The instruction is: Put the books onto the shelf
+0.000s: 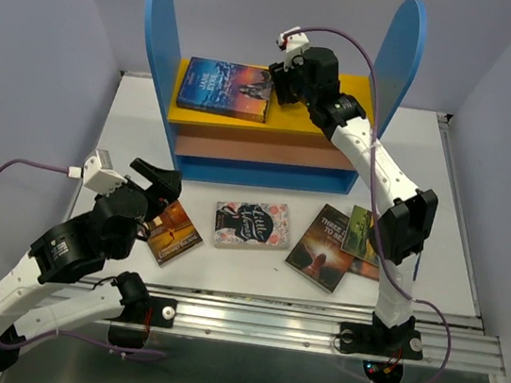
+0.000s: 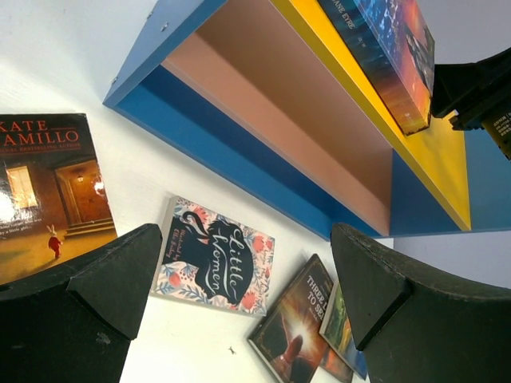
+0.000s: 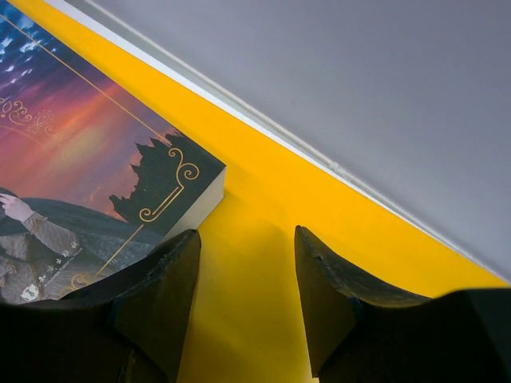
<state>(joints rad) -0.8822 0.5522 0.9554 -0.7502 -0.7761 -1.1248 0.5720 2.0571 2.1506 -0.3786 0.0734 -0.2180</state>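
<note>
Books: at least six in view. Item one, blue-purple book [image 1: 224, 88], lies flat on the orange-yellow top board [image 1: 321, 129] of the shelf [image 1: 160, 26], towards its left half, cover up. The right end effector [image 1: 282, 71] sits just beside this book's right end, low over the top board; in the right wrist view the end effector [image 3: 247, 239] has its jaws parted with only bare yellow board between them, nothing gripped, and one finger [image 3: 152, 303] stands at the book's near corner, contact not clear. Items two to six lie on the white desk [image 1: 150, 129] in front of the shelf: orange-brown book [image 1: 174, 231] at the left, Little Women book [image 1: 251, 224] in the middle, dark brown book [image 1: 324, 247] to its right, and green book [image 1: 364, 235] overlapping the dark brown one's right edge and partly hidden by the right arm; which of that pair is uppermost cannot be told; a sixth book lies partly under the green one. The left end effector [image 1: 157, 182] hovers over the desk just beside the orange-brown book, jaws spread wide, empty, touching no book; its wrist view looks past both fingers [image 2: 112, 279] at the Little Women book and the shelf's brown middle board [image 2: 295, 112], which carries nothing visible.
</note>
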